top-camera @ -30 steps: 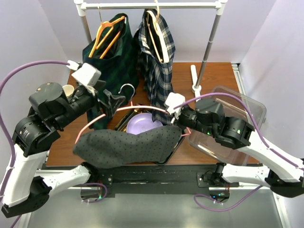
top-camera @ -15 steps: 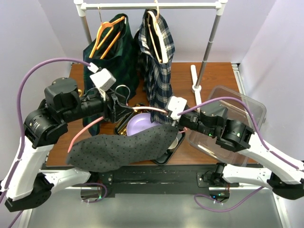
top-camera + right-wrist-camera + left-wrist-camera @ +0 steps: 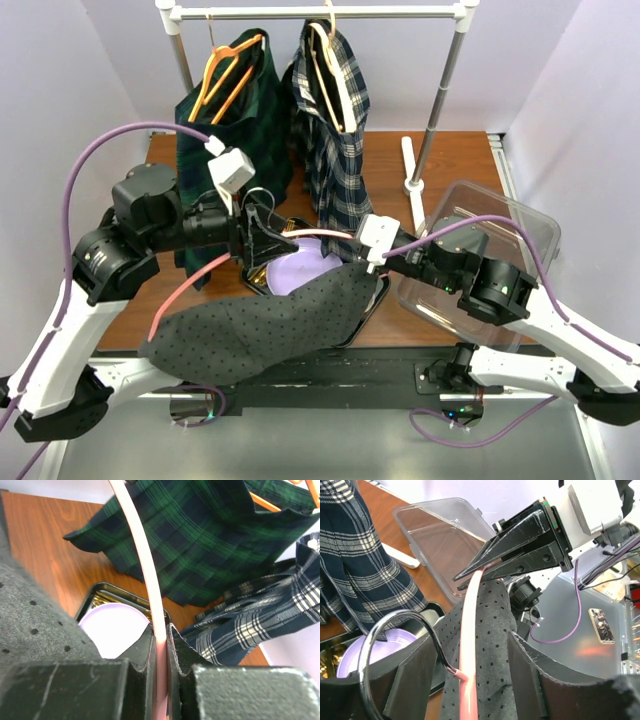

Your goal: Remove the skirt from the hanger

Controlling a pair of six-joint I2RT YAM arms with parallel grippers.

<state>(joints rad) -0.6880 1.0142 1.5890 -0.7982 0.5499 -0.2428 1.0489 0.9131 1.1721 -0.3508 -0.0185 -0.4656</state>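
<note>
A grey dotted skirt hangs from a pink hanger held over the table's front edge. My right gripper is shut on the hanger's right arm, its jaws pinching the pink bar. My left gripper sits at the hanger's middle by the metal hook. Its fingers stand on either side of the pink bar and the skirt, with gaps on both sides. The right gripper shows at the bar's far end. The skirt's left part sags low.
A rack at the back carries a green plaid skirt on an orange hanger and a blue plaid garment. A dark tray holds a purple plate. A clear plastic bin sits to the right.
My left gripper has moved right along the hanger to its hook and its jaws have narrowed. The skirt's left end has dropped lower. The right gripper has shifted slightly.
</note>
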